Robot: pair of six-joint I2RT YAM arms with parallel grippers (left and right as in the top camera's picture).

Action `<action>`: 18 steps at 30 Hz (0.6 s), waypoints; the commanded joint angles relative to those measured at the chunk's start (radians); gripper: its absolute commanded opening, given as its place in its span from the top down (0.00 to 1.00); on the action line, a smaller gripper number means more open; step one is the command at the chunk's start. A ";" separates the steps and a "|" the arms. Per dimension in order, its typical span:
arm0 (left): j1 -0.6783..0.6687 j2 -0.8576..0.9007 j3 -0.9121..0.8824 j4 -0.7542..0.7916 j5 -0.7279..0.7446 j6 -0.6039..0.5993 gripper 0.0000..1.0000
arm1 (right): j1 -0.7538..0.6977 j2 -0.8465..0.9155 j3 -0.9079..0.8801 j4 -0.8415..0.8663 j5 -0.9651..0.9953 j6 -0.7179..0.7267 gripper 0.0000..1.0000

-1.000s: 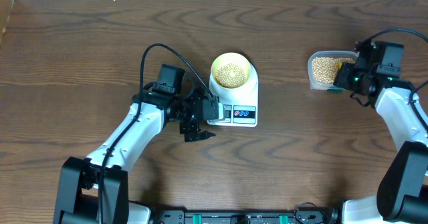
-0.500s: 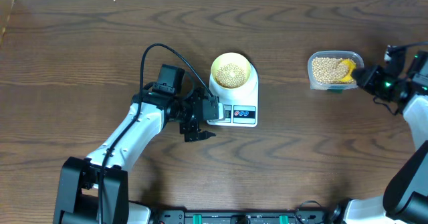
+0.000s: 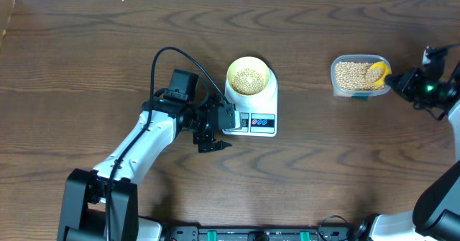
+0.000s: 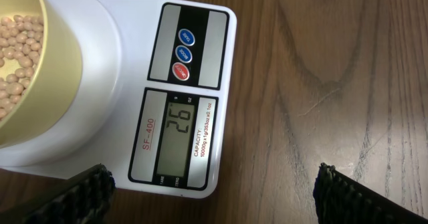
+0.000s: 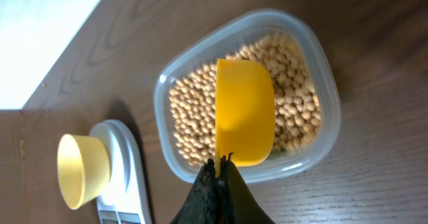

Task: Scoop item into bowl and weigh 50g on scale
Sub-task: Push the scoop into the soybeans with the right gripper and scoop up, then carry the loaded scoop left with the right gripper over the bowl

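Left gripper [image 3: 213,144] stands wide, holding nothing, just beside the display end of the scale [image 4: 120,63] at mid-tabletop [image 3: 323,176]; the scale panel is marked "SF-400" and "CAPACITY 10000g"; its display appears to read 26; the pale bowl [image 4: 60,70] sits on the scale platform, part-filled with beans [image 4: 17,57]; near the tabletop's right edge a clear tub [image 5: 328,97] holds more beans; right gripper [image 5: 219,174] is clamped on a yellow scoop [image 5: 244,110], whose cup lies over the tub's beans.
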 commanded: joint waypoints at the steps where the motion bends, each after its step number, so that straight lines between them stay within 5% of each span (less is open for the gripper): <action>1: -0.002 0.003 -0.012 0.001 0.013 -0.012 0.02 | -0.003 -0.007 0.069 -0.043 -0.029 -0.039 0.99; 18: -0.002 0.003 -0.012 0.001 0.013 -0.012 0.02 | -0.003 -0.007 0.099 -0.109 -0.241 -0.173 0.99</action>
